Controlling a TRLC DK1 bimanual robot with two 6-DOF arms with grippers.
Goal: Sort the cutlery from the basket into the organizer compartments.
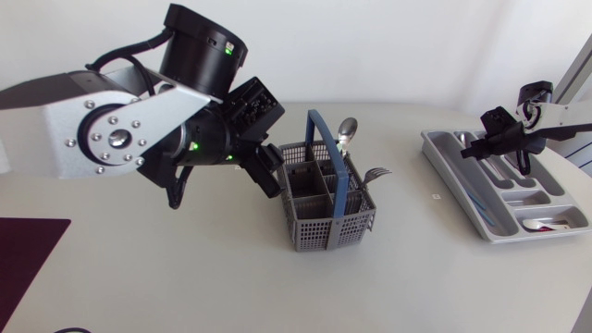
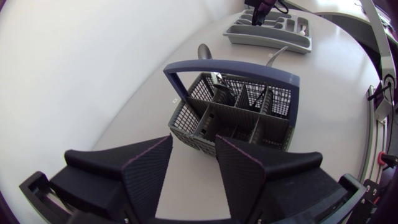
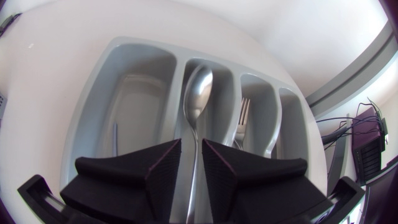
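The grey cutlery basket [image 1: 328, 208] with a blue handle [image 1: 331, 153] stands mid-table; a spoon [image 1: 346, 129] and a fork [image 1: 374, 173] stick out of it. My left gripper [image 1: 270, 168] hangs open just left of the basket, which shows ahead of its fingers [image 2: 149, 177] in the left wrist view [image 2: 230, 118]. The grey organizer [image 1: 442, 157] lies at the right. My right gripper [image 1: 504, 150] hovers over it, open. A spoon [image 3: 196, 93] lies along the second compartment, its handle running through the gap between the fingers [image 3: 165, 168] without touching them.
A fork [image 3: 241, 118] lies in the compartment beside the spoon, and a thin piece [image 3: 115, 137] rests in the wide one. Another spoon [image 1: 536, 225] sits in the organizer's near cross compartment. A dark red mat [image 1: 23, 254] covers the table's left front corner.
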